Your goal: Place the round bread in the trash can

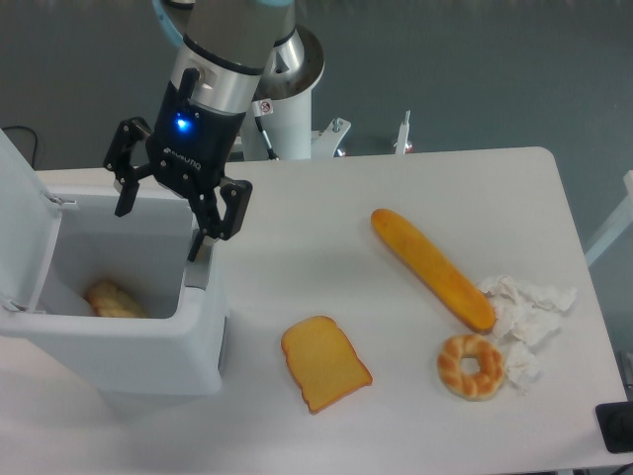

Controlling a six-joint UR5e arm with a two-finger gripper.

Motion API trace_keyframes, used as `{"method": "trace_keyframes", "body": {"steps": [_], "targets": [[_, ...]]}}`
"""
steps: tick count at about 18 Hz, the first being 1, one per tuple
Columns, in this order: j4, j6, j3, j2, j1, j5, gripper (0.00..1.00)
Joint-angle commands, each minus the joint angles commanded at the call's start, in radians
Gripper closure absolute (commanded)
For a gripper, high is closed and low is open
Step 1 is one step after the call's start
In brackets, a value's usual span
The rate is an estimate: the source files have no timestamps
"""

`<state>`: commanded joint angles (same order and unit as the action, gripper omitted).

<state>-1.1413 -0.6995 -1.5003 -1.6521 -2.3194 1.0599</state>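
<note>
The round bread (113,299), a lumpy cream and golden bun, lies on the grey floor inside the trash can (129,346), near its left side. The trash can is a large white box at the table's left with its lid (20,228) standing open. My gripper (161,228) hangs over the can's opening, above and to the right of the bread. Its black fingers (213,223) are spread apart and hold nothing.
A toast slice (324,362) lies at the front middle. A long orange loaf (432,267) lies diagonally to the right. A ring bread (472,365) sits by crumpled white paper (524,312) at the right. The robot's base (287,119) stands at the table's back.
</note>
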Motion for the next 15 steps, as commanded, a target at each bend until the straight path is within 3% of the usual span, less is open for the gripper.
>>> {"method": "trace_keyframes", "body": {"steps": [9, 15], "targets": [[0.008, -0.187, 0.011, -0.003, 0.003, 0.274, 0.00], [0.008, -0.232, 0.000, 0.006, 0.005, 0.313, 0.00]]}}
